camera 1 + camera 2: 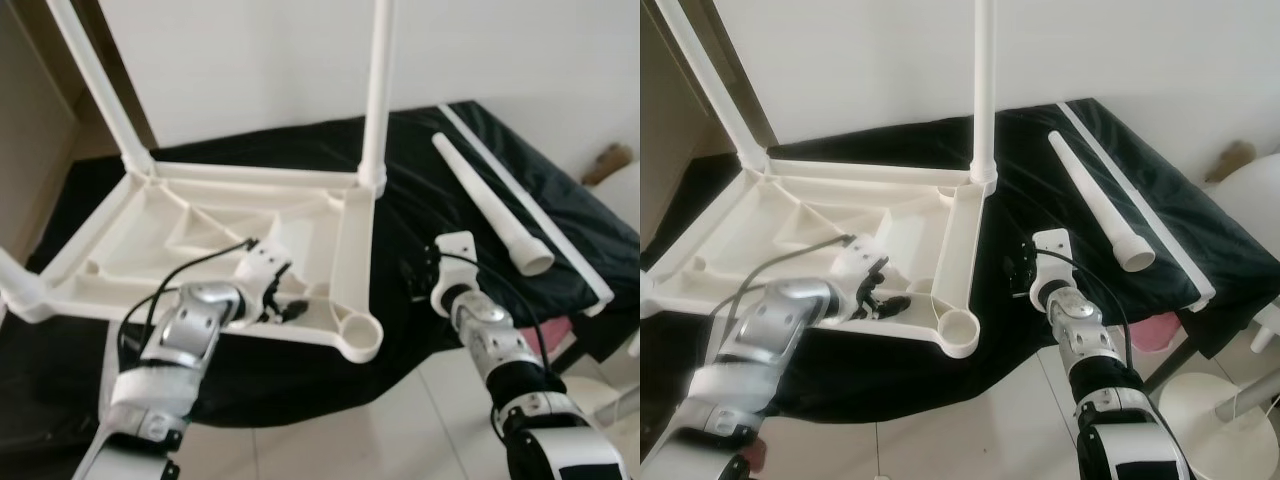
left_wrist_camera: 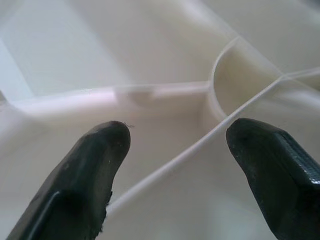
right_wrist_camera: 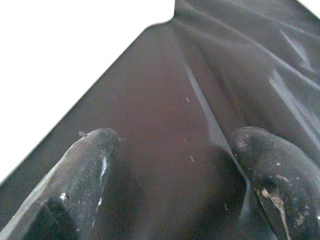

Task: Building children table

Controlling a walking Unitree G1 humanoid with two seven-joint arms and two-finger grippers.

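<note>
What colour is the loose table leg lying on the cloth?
White, like the tabletop; the loose leg shows best in the left eye view.

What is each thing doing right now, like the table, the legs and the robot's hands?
Table top: upside down on the black cloth.
Fitted legs: upright in corner sockets.
Near corner socket: empty.
Loose leg: lying on the cloth.
Left gripper: open, over the table's underside.
Right gripper: open, over the cloth.
</note>
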